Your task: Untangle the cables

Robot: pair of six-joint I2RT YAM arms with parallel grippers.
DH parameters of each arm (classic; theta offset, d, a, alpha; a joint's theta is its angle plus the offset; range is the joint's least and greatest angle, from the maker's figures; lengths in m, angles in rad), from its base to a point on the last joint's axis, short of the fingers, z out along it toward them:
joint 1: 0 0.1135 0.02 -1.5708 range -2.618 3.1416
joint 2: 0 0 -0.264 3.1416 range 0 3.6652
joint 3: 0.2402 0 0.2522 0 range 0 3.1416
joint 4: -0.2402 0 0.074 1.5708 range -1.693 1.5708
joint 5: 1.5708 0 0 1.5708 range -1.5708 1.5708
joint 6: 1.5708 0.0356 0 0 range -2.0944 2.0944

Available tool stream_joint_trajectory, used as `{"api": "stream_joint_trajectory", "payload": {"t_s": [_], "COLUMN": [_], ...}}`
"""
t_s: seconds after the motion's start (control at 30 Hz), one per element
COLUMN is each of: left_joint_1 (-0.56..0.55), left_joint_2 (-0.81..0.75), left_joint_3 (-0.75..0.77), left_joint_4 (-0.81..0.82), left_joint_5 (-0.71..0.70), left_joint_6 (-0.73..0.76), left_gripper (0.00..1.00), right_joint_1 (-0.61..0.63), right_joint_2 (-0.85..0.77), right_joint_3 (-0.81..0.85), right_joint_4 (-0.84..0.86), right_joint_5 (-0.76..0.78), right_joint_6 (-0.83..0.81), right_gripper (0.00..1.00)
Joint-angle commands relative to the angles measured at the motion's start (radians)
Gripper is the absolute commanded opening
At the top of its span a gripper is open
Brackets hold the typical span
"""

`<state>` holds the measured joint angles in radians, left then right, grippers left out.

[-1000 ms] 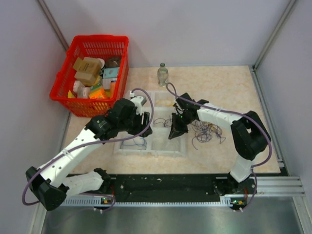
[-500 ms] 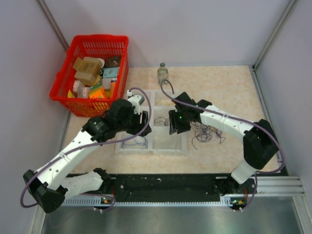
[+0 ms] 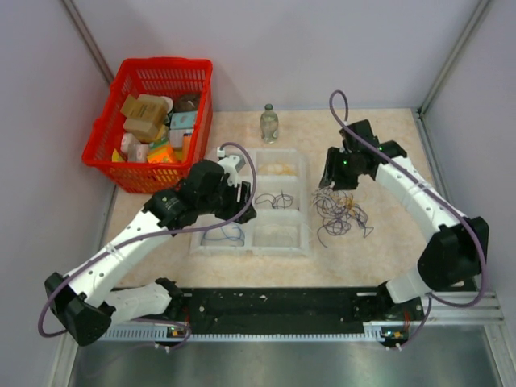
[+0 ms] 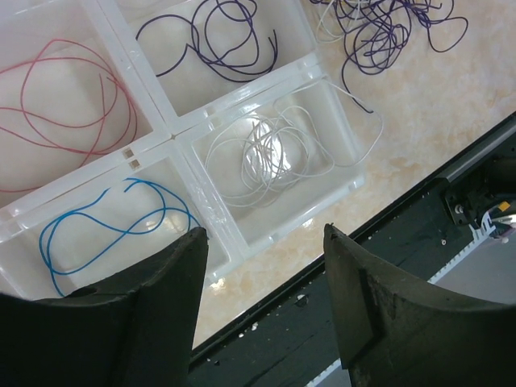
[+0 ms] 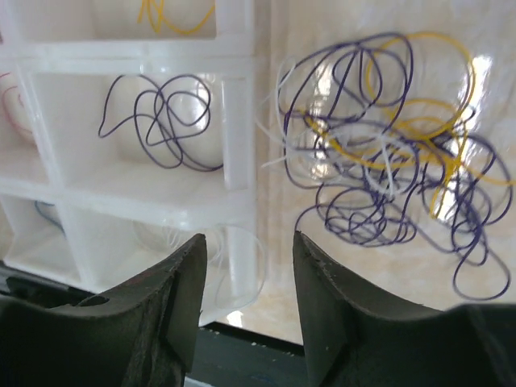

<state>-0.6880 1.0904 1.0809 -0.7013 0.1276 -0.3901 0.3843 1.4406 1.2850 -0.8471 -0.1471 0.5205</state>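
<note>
Cables point(image 3: 339, 212) lie on table point(image 3: 363, 260) beside right rim of tray point(image 3: 307, 230).

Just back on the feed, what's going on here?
Two arms are sorting thin wires by colour into a clear divided tray: pink wire, blue wire, white wire and purple wire each lie in separate compartments. A tangle of purple, yellow and white wire lies on the table beside it. The left pincer and right pincer are open and empty.
</note>
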Motion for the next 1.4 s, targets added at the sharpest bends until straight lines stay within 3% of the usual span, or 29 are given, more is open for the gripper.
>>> {"api": "stream_joint_trajectory", "payload": {"t_s": [0.0, 0.2, 0.4, 0.63, 0.9, 1.07, 1.27, 1.37], "left_joint_1": [0.001, 0.002, 0.002, 0.002, 0.002, -0.001, -0.080, -0.158], "left_joint_2": [0.017, 0.002, -0.020, -0.027, -0.015, -0.018, -0.023, -0.020], "left_joint_3": [0.053, 0.040, 0.019, 0.007, 0.016, 0.017, -0.064, -0.076], "left_joint_4": [0.051, 0.051, 0.039, 0.029, 0.042, 0.091, 0.301, 0.407], "left_joint_5": [0.055, 0.078, 0.089, 0.095, 0.112, 0.148, 0.109, 0.051], "left_joint_6": [0.004, 0.007, 0.019, 0.043, 0.062, 0.046, 0.051, 0.063], "left_gripper": [0.64, 0.64, 0.64, 0.64, 0.64, 0.64, 0.65, 0.65], "right_joint_1": [-0.019, -0.015, 0.024, 0.071, 0.090, 0.090, 0.096, 0.108], "right_joint_2": [0.150, 0.309, 0.345, 0.372, 0.399, 0.366, 0.353, 0.275], "right_joint_3": [0.149, 0.266, 0.244, 0.243, 0.211, 0.172, 0.087, 0.025], "right_joint_4": [-0.017, -0.024, -0.010, 0.017, 0.005, 0.029, 0.117, 0.181], "right_joint_5": [0.038, 0.096, 0.106, 0.083, 0.187, 0.277, 0.265, 0.360], "right_joint_6": [-0.184, -0.382, -0.499, -0.514, -0.485, -0.427, -0.380, -0.352], "right_gripper": [0.42, 0.40, 0.40, 0.39, 0.34, 0.19, 0.20, 0.00]}}
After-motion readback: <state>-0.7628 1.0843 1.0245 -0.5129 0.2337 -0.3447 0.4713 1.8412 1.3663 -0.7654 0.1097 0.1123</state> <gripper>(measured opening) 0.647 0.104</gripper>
